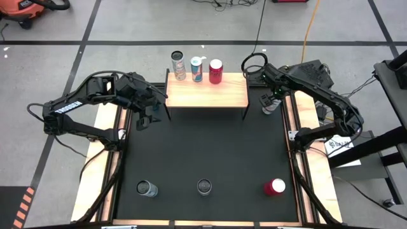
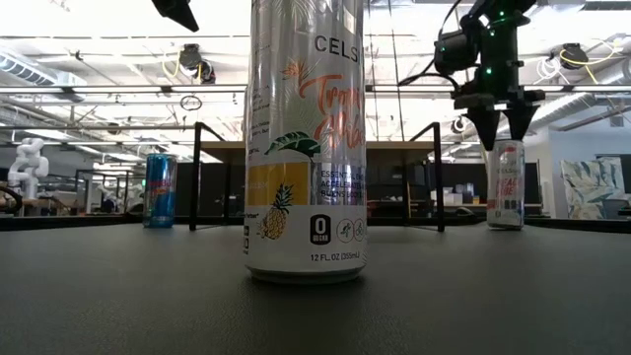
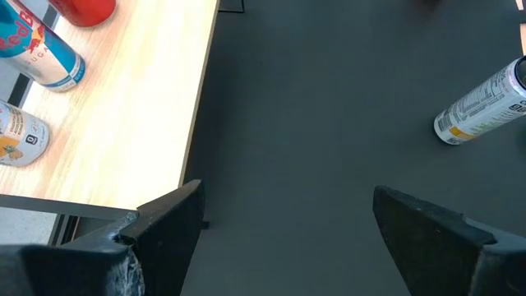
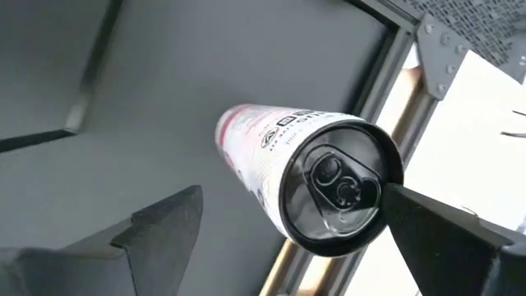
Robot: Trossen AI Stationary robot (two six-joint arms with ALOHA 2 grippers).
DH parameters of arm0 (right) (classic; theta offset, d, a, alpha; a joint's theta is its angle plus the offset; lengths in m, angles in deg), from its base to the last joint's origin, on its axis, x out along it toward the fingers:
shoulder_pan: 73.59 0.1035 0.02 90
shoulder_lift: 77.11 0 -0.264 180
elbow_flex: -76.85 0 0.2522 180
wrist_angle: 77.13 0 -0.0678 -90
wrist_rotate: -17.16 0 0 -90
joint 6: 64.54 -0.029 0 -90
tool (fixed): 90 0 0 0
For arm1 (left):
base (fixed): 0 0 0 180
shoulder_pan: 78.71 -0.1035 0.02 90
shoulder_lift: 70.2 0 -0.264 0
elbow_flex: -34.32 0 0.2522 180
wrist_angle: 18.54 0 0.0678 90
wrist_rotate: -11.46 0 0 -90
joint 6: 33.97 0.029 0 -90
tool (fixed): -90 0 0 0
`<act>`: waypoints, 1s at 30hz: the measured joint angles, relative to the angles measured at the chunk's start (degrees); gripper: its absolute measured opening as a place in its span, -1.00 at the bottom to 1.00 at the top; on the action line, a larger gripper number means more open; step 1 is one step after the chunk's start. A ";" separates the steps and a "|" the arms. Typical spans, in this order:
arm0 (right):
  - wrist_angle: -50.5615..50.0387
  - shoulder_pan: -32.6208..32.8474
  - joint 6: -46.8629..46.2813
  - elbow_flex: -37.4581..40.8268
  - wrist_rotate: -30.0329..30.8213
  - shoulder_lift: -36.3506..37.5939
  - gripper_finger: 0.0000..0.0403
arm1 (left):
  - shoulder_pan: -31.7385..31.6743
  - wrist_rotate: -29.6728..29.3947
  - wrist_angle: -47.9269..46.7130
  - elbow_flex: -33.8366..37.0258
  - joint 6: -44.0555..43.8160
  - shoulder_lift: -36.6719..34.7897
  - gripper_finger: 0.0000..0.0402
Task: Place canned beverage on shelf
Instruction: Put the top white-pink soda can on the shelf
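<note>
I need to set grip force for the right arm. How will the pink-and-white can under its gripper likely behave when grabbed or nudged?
The pink-and-white can stands tall and slim on the black mat, so a sideways nudge would probably tip it and let it roll. Its glossy wall may slip. The right gripper, open above it, likely needs centring.

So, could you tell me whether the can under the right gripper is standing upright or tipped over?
Upright: the can stands on the black mat beside the shelf, its top facing the right gripper, whose jaws are open above it.
</note>
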 joint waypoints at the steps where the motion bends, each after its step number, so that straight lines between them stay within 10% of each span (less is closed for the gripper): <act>1: 0.00 -0.16 0.03 0.23 0.10 0.00 0.78 | -0.01 0.00 0.02 0.00 0.00 0.00 0.74; 30: -1.69 -0.70 0.37 -5.48 -2.69 0.92 0.78 | -0.01 0.00 0.20 0.00 0.01 0.00 0.74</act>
